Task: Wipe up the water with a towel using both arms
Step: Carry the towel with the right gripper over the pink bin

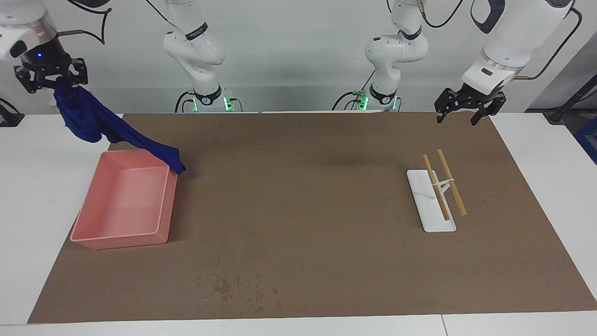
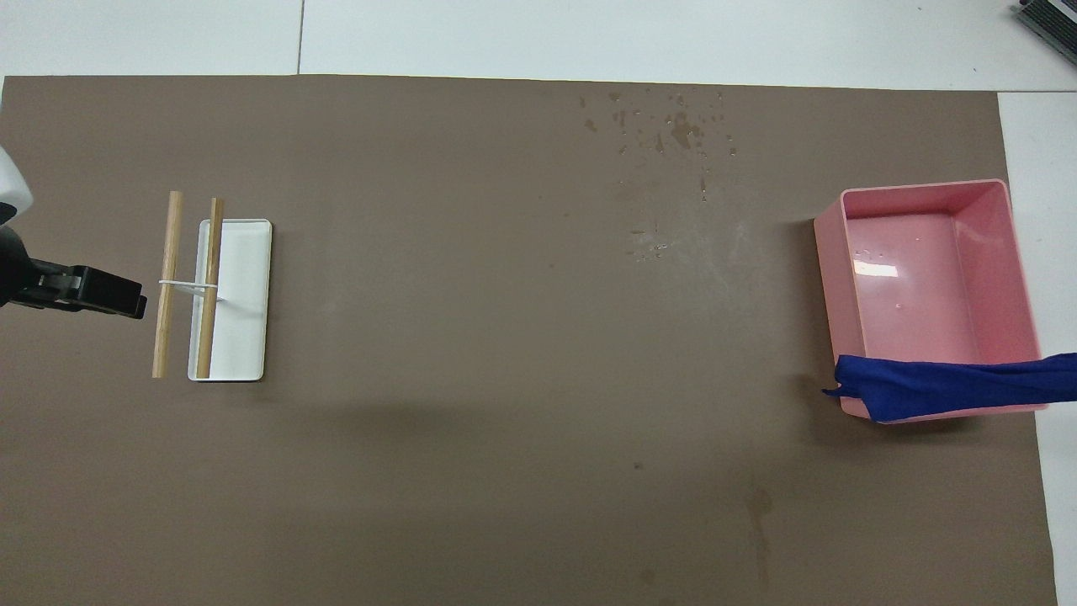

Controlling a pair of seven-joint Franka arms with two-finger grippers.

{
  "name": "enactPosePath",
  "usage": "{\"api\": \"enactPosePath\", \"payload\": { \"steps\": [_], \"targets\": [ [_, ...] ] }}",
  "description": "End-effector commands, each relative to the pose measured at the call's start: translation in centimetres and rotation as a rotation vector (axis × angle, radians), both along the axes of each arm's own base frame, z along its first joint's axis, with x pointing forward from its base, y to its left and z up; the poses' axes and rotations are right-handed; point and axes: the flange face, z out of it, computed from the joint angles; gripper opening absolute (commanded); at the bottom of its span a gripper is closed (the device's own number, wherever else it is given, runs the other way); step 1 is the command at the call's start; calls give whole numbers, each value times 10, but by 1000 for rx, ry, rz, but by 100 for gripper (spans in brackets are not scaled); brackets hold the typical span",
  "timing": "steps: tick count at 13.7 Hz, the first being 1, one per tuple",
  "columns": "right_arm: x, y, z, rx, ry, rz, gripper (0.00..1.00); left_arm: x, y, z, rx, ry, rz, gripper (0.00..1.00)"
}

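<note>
Right end effector [image 1: 51,79] clenched on blue towel [image 1: 93,122] (limp, light, tail draped on pink bin [image 1: 122,233] corner); left end effector [image 1: 470,108] released, idle; lower towel into bin.

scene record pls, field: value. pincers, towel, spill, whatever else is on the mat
right pincer: raised off the right arm's end of the mat, shut on the blue towel
towel: hangs from the pincer, its free end draped over the rim of the pink bin
left pincer: open, in the air at the left arm's end, holding nothing
water droplets: on the brown mat, farther from the robots than the bin, unwiped
rack: white base with two wooden rods, near the left pincer
</note>
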Motion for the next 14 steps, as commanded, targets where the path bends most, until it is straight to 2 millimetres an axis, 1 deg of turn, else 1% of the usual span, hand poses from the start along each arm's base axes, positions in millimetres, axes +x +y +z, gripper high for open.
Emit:
{"api": "enactPosePath", "payload": {
  "steps": [1,2,4,5,6,7,9,10,11,12,13,14],
  "targets": [
    [-6,-7,30,-26,-33,72,0,-1,2,1,-7,-1,-3,100],
    [-7,-5,32,-28,-33,88,0,-1,1,1,-7,-1,-4,100],
    [-12,-2,53,-61,-56,141,0,-1,1,1,-7,-1,-4,100],
    [-12,-2,58,-71,-63,159,0,-1,2,1,-7,-1,-3,100],
    [-10,-4,62,-83,-101,170,0,-1,1,1,-7,-1,-4,100],
    [-13,1,71,-100,-149,189,0,-1,1,1,-7,-1,-4,100],
    [-7,15,60,-109,-162,219,0,-1,2,1,-7,-1,-3,100],
    [-5,18,57,-111,-180,230,0,-1,1,1,-7,-1,-4,100],
    [3,28,47,-112,-192,254,0,-1,1,1,-7,-1,-4,100],
    [6,33,37,-109,-196,252,0,-1,1,1,-7,-1,-4,100],
    [6,38,26,-83,-196,233,0,-1,1,1,-7,-1,-4,100],
    [5,44,19,-60,-206,218,0,-1,1,1,-7,-1,-4,100]
  ]
}}
